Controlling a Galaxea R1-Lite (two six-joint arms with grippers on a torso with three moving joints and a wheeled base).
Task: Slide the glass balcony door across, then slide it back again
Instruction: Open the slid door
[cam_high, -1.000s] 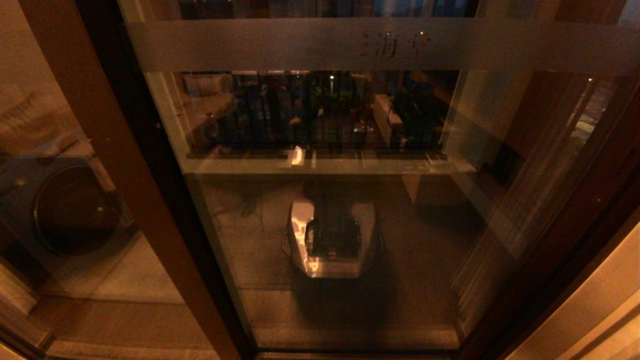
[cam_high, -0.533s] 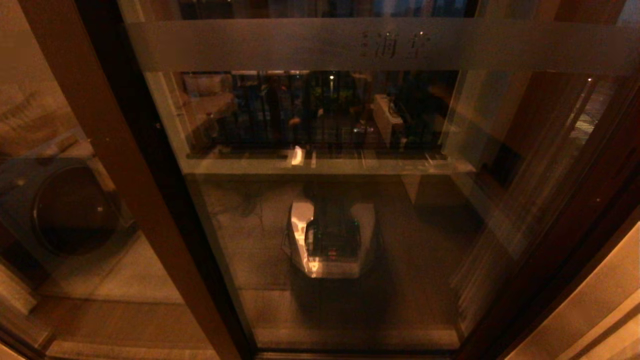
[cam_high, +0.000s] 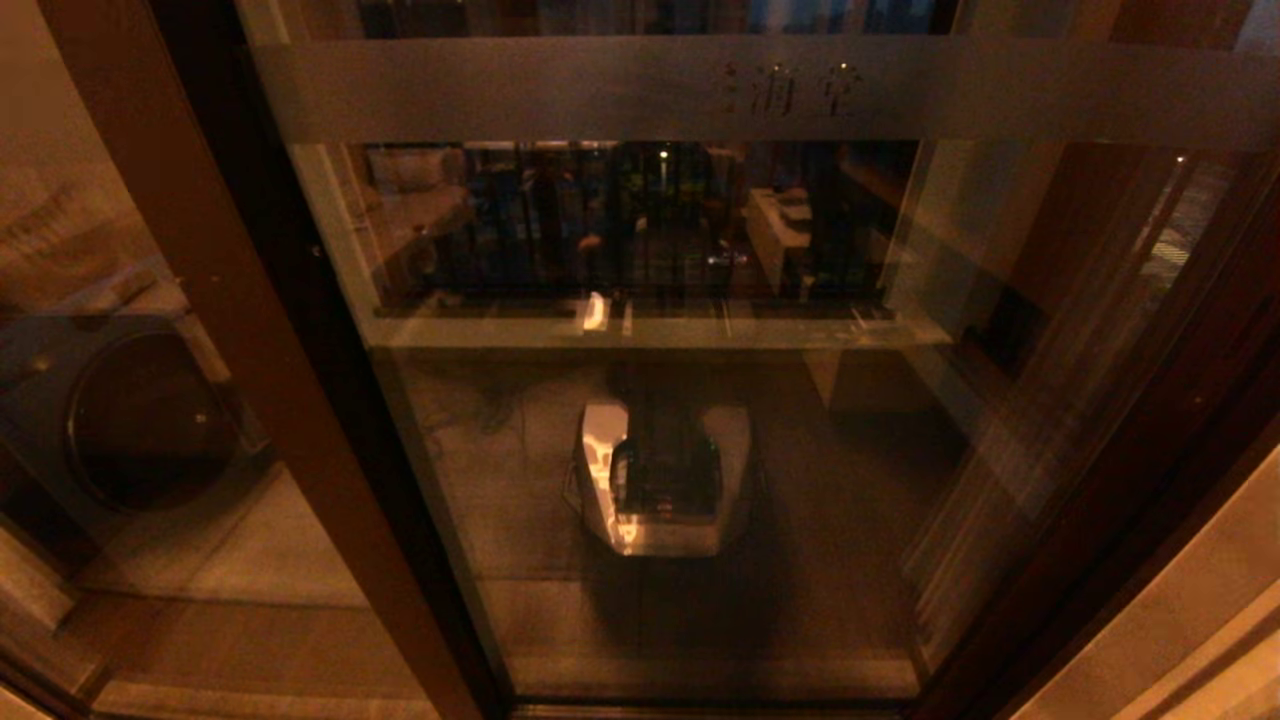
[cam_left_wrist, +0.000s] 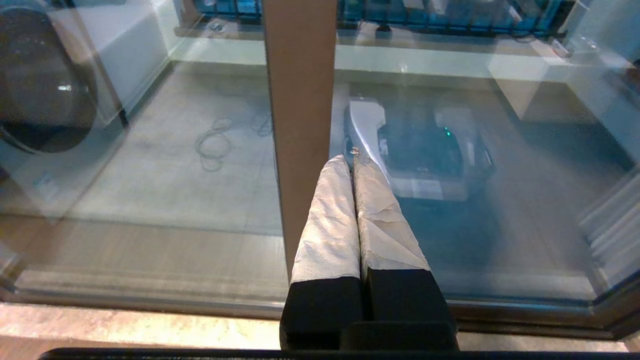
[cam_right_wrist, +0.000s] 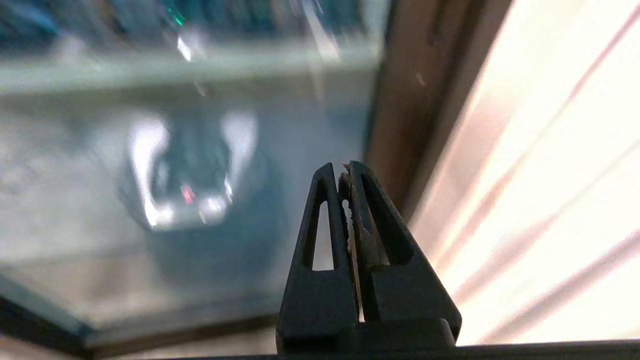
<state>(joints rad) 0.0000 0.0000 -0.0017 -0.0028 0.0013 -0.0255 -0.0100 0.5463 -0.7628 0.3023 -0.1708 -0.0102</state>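
Before us in head view: door fills frame, frosted band on top; neither hand visible. Only wrist views show our hands: left hand closed beside brown stile; right hand closed near right frame.

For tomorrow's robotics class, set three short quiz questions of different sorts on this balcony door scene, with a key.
1. True or false: the left gripper is shut.
2. The frosted band runs across which part of the glass balcony door: A upper, B lower?
3. Fill in: behind the fixed panel sits a washing ____.

Key: 1 true; 2 A; 3 machine. The right gripper, also shut, is near the door's frame.
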